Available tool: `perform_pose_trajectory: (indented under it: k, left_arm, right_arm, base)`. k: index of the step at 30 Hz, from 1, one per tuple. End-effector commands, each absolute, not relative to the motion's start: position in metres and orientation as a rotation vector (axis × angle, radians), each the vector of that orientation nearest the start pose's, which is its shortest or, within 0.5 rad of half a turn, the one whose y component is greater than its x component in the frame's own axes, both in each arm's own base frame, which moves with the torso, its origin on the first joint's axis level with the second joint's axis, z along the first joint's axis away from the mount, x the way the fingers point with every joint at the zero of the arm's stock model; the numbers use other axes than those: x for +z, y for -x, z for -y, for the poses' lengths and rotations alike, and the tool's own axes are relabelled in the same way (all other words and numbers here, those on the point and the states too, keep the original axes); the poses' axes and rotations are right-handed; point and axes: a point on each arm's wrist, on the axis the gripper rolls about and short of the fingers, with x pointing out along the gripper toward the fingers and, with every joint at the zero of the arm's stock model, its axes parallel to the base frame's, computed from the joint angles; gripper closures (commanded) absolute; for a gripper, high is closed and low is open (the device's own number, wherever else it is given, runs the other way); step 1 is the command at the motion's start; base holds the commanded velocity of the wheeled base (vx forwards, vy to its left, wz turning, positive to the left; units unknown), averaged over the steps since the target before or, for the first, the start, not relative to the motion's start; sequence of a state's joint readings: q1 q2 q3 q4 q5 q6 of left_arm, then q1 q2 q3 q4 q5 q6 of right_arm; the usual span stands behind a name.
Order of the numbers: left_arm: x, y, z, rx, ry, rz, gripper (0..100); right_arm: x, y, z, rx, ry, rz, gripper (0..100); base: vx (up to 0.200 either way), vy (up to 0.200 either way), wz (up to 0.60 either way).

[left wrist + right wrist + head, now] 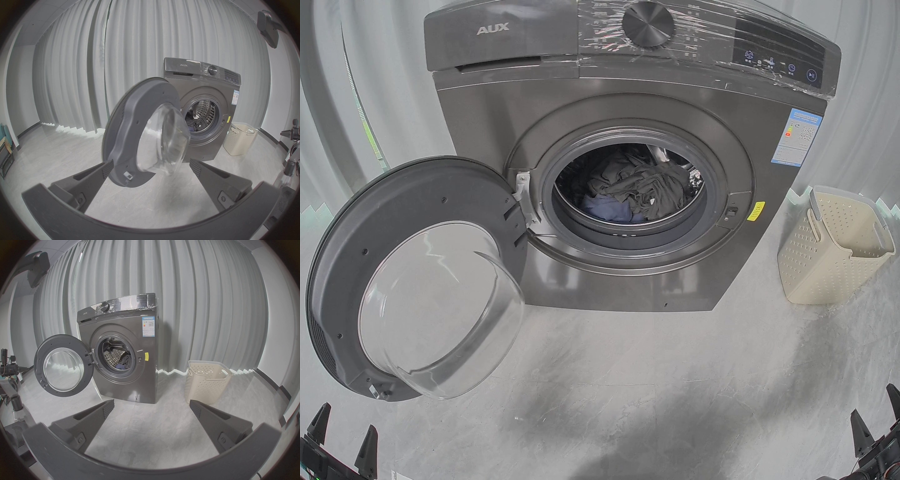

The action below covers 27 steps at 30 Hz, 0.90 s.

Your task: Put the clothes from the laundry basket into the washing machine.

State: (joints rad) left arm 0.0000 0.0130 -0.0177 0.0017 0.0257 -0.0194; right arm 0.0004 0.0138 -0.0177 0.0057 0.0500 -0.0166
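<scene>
The grey washing machine [625, 81] stands ahead with its round door [412, 275] swung wide to the left. Dark and blue clothes [640, 184] lie heaped inside the drum. A cream perforated laundry basket [834, 247] sits on the floor to the machine's right; nothing shows above its rim. My left gripper [342, 431] is low at the near left, open and holding nothing. My right gripper [876, 412] is low at the near right, open too. From the left wrist the door [147, 131] is close ahead; from the right wrist, the basket [207, 380] stands beside the machine [125, 349].
Grey marble-look floor [650, 375] stretches bare between me and the machine. White curtains [203, 302] hang behind everything. The open door juts out over the floor on the left. In each wrist view my head and other arm are off to the side.
</scene>
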Motion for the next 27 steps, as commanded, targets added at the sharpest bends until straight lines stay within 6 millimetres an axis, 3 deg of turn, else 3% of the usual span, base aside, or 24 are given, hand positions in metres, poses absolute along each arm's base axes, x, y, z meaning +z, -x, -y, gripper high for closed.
perform_pose_trajectory:
  k: [1, 11, 17, 27]
  left_arm:
    - [0.0753, 0.0228, -0.0006, 0.028, 0.020, -0.001, 0]
    - [0.0753, 0.0228, -0.0006, 0.026, 0.018, -0.001, 0]
    - [0.0753, 0.0228, -0.0006, 0.025, 0.015, -0.001, 0]
    - [0.0753, 0.0228, -0.0005, 0.021, 0.015, -0.001, 0]
  right_arm:
    - [0.0755, 0.0224, -0.0011, 0.051, 0.017, -0.012, 0]
    - [0.0755, 0.0224, -0.0011, 0.052, 0.018, -0.012, 0]
    - [0.0755, 0.0224, -0.0011, 0.051, 0.017, -0.012, 0]
    - [0.0755, 0.0224, -0.0011, 0.051, 0.018, -0.012, 0]
  base:
    - [0.000, 0.000, 0.00]
    - [0.000, 0.000, 0.00]
    - [0.000, 0.200, 0.00]
    - [-0.020, 0.000, 0.00]
